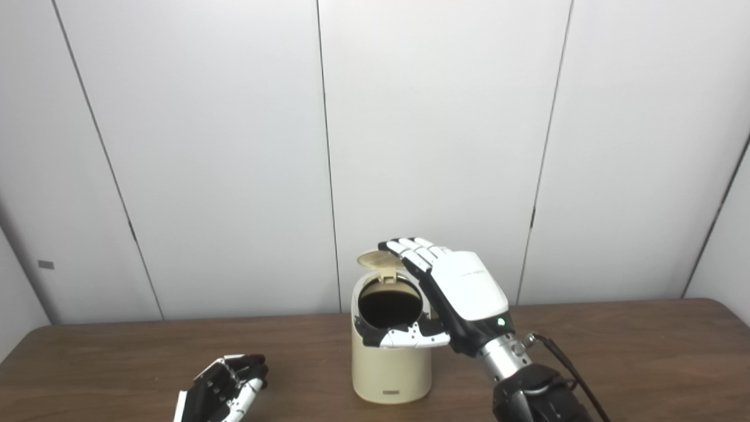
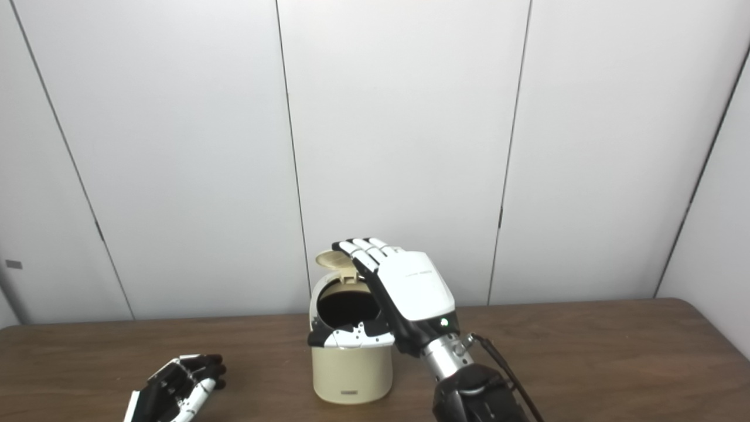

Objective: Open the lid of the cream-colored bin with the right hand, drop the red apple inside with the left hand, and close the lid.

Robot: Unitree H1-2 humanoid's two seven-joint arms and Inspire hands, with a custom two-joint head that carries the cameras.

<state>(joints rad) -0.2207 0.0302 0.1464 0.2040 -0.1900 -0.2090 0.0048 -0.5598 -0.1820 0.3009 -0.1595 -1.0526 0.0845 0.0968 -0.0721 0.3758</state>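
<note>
The bin stands mid-worktop, lid tipped up behind its dark mouth. The right hand, fingers extended, holding nothing, hovers just right of the lid. The left hand hovers empty, well left; no apple is visible.

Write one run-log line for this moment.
cream-colored plastic bin lid: open | right robot hand: open, fingertips at lid | left robot hand: above table | apple: unseen

"What stood behind it all?"
"A pale wall of tall panels, split by thin dark seams. Light fell flat and even."
"And below?"
"A brown wooden table, its grain running sideways, its far corners rounded."
</note>
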